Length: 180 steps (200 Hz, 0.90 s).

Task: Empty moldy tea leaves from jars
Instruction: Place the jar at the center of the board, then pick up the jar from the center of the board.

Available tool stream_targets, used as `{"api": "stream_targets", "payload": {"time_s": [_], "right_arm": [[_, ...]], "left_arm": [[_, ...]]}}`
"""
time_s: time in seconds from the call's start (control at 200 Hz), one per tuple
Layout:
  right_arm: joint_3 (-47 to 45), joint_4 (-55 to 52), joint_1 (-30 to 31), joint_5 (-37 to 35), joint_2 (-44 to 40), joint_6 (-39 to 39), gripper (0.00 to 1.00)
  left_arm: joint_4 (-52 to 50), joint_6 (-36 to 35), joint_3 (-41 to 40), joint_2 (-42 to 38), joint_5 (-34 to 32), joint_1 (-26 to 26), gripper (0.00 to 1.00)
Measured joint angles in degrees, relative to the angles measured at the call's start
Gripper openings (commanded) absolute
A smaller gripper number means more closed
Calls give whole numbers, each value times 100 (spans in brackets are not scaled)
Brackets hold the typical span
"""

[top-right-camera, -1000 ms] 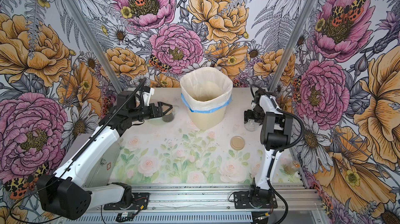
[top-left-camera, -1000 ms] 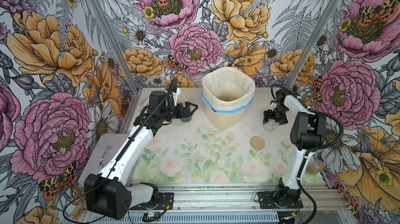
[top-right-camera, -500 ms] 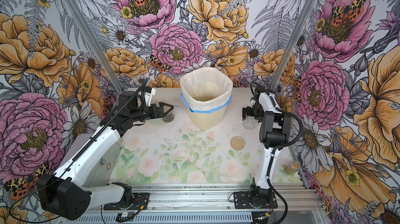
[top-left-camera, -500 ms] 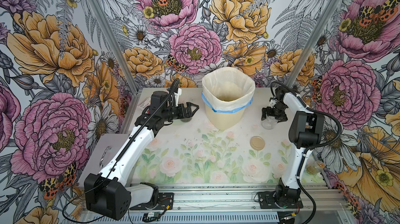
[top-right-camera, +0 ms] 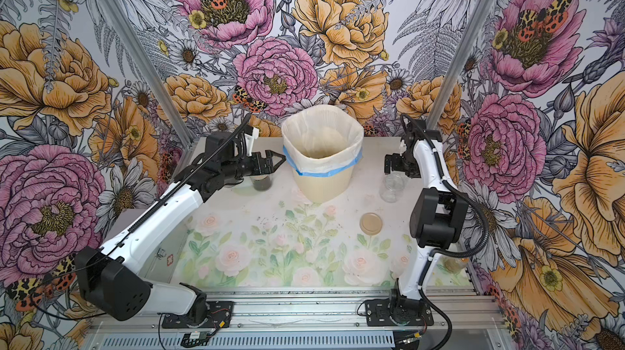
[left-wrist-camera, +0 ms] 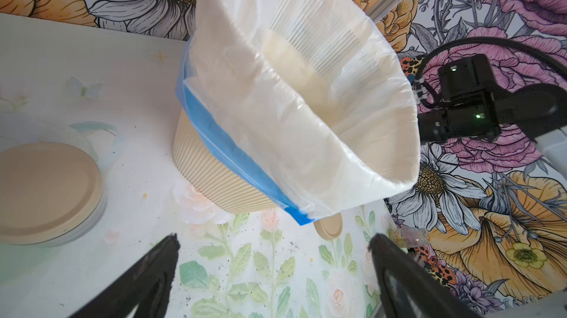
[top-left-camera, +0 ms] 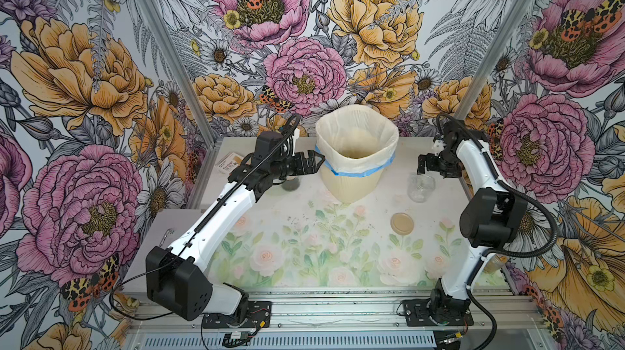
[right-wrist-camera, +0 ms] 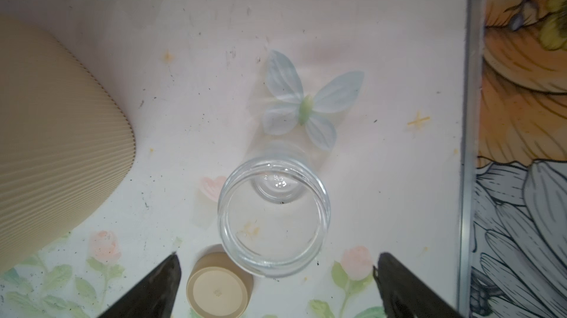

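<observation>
Right of the cream ribbed bin (top-left-camera: 351, 179) with its blue-edged bag (top-left-camera: 355, 135), an open jar (top-left-camera: 420, 186) stands upright and empty, its loose lid (top-left-camera: 402, 223) lying just nearer. The right claw (top-left-camera: 425, 165) hangs above it, jaws apart. Left of the bin, a lidded jar (top-right-camera: 262, 182) holds dark tea leaves (top-right-camera: 262, 185) under the left claw (top-left-camera: 316, 161), which is also spread. Dark specks dot the rose-printed bench (top-left-camera: 304, 250), and flowered walls (top-left-camera: 304, 71) surround it.

Both arms out, both grippers wide open

In a top view the left arm (top-left-camera: 216, 216) stretches from lower left toward centre, left gripper (top-left-camera: 314, 162) level, jaws apart and empty. The right arm (top-left-camera: 477, 162) is folded up at the right edge, right gripper (top-left-camera: 426, 165) pointing down, jaws spread, empty.
</observation>
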<state>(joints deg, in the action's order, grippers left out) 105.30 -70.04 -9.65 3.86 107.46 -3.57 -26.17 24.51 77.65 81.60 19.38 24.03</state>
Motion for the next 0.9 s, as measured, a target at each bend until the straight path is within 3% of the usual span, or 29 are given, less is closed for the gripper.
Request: {"api": "stream_targets", "payload": {"time_s": [0.225,0.45,0.681,0.901], "right_arm": [[9,-2,0,334,-1115,-225,100],[-133,223,68,1567,-1799,-1261,100],[-315,785,979,2133,-2164,-2778,99],[-356,960,1753,1945,-2111,-3545,100]], "left_arm": [[76,505,769,669,-229,79,99],[76,732,833,820,-356,13,99],[79,820,629,691,-356,-415,99],[72,793,264,514,-356,-999,99]]}}
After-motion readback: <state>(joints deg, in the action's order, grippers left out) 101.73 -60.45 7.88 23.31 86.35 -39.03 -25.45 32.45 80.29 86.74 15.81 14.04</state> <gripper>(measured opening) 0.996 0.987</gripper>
